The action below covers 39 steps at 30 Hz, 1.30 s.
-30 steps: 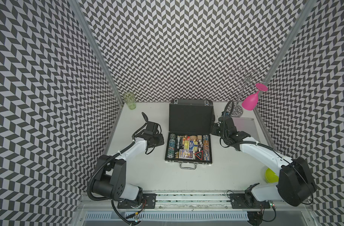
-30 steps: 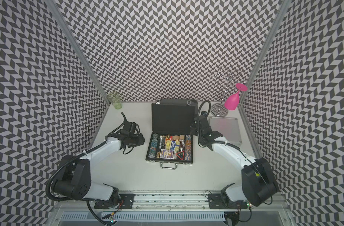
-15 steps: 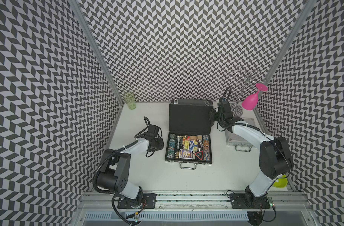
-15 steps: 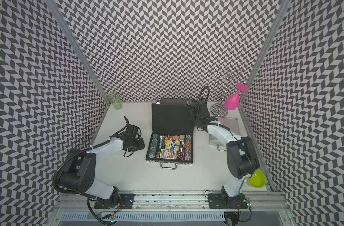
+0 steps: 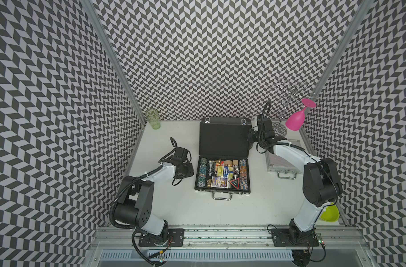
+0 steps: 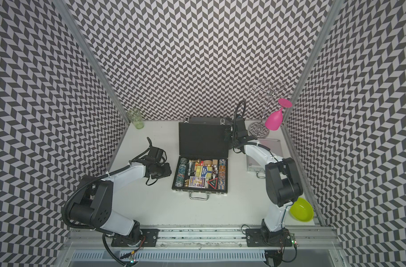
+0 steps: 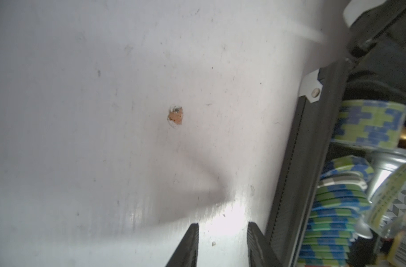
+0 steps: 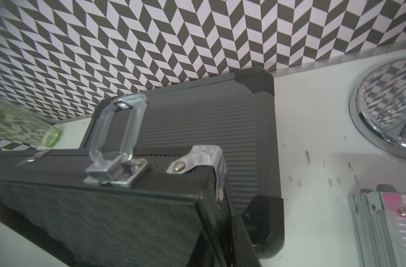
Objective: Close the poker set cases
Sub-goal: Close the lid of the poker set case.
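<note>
The flat black case (image 5: 223, 189) lies open mid-table, chips and cards showing, with its lid (image 5: 224, 138) standing upright in both top views (image 6: 203, 138). My right gripper (image 5: 251, 138) is at the lid's right edge, shut on that edge (image 8: 227, 222). The ribbed dark grey case (image 8: 197, 120) lies closed and flat behind the lid. Under my right forearm rests the silver case (image 5: 281, 163), closed. My left gripper (image 5: 189, 170) hovers low by the black case's left side, open and empty (image 7: 222, 227).
A green glass (image 5: 153, 119) stands at the back left. A wire glass rack (image 5: 281, 129) with a hanging pink glass (image 5: 295, 119) stands at the back right. A lime bowl (image 5: 329, 213) sits at the front right by my right arm's base.
My right arm swung back to the lid's right edge, uncovering the silver case, and its jaws closed. My left gripper came down nearer the table.
</note>
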Each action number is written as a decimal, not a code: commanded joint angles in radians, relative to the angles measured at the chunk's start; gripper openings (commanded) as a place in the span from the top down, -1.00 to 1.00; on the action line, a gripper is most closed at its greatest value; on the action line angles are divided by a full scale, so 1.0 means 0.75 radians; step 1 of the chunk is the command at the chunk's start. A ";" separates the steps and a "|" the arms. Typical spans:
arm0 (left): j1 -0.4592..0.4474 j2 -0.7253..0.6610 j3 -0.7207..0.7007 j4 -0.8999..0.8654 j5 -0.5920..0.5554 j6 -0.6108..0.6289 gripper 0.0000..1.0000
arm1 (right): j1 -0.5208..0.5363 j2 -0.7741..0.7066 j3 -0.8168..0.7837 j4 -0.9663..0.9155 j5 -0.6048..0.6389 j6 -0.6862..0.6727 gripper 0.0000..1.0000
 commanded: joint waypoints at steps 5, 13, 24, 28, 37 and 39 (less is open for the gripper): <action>0.075 -0.010 0.061 -0.014 0.067 0.009 0.09 | 0.013 -0.196 -0.216 0.270 -0.051 -0.086 0.78; 0.085 -0.014 0.060 0.005 0.071 -0.015 0.06 | 0.028 -0.394 -0.464 0.486 -0.036 -0.172 0.78; 0.144 0.028 0.105 0.063 0.109 -0.109 -0.01 | 0.192 -0.576 -0.723 0.657 0.089 -0.310 0.70; 0.198 0.002 0.099 0.088 0.088 -0.166 -0.04 | 0.260 -0.628 -0.800 0.663 0.141 -0.296 0.66; 0.243 0.058 0.213 0.115 0.112 -0.220 -0.06 | 0.348 -0.781 -1.015 0.700 0.292 -0.150 0.43; 0.240 0.064 0.228 0.125 0.128 -0.223 -0.07 | 0.355 -0.811 -1.043 0.704 0.296 -0.130 0.34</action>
